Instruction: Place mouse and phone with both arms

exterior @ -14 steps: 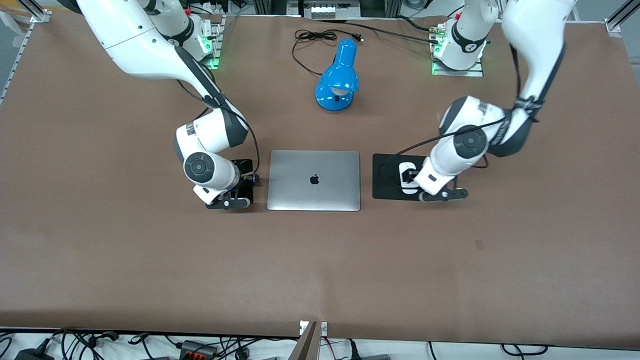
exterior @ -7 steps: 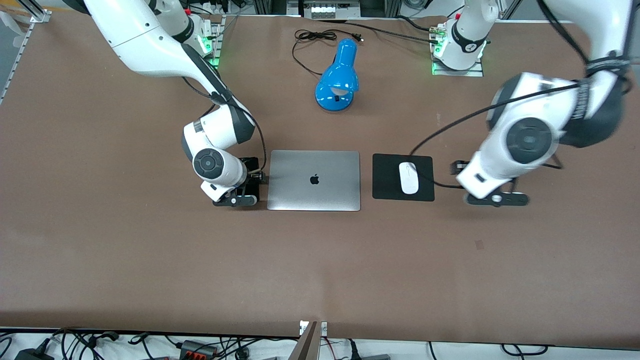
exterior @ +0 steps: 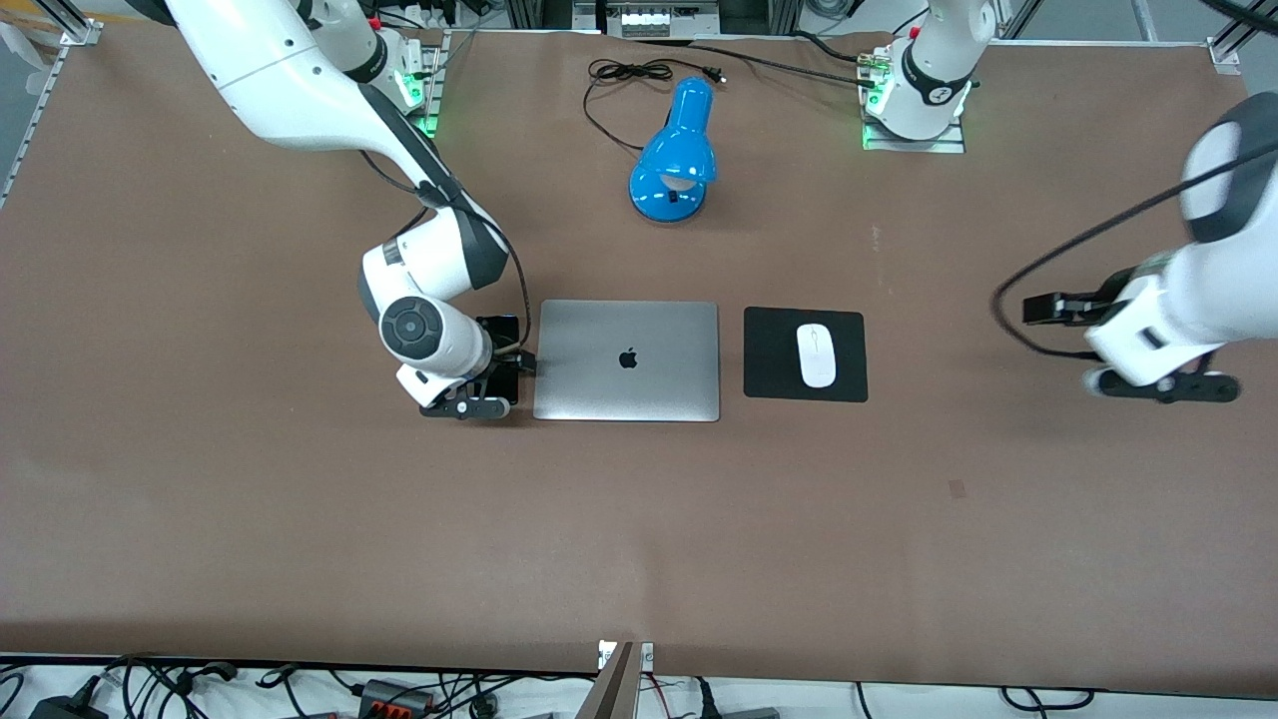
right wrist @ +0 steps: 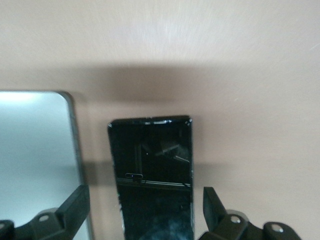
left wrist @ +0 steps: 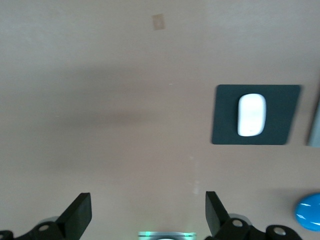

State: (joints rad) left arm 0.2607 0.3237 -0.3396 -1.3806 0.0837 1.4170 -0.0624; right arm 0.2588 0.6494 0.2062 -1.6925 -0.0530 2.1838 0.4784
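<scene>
The left pincer (exterior: 1163, 384), spread wide, has let go of the mouse (exterior: 817, 355) on its mouse pad (exterior: 771, 355) and swung away; the right pincer (right wrist: 145, 207), spread too, hovers over the phone (right wrist: 152, 170), so both look placed

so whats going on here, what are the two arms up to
Two Franka arms are setting out desk items around a closed silver laptop. The white mouse already lies on the black mouse pad, and the left gripper is open and empty over bare table toward the left arm's end. The right gripper is low at the laptop's other edge, fingers open on either side of the black phone, which lies flat on the table beside the laptop. A blue desk lamp sits untouched, farther from the front camera.
</scene>
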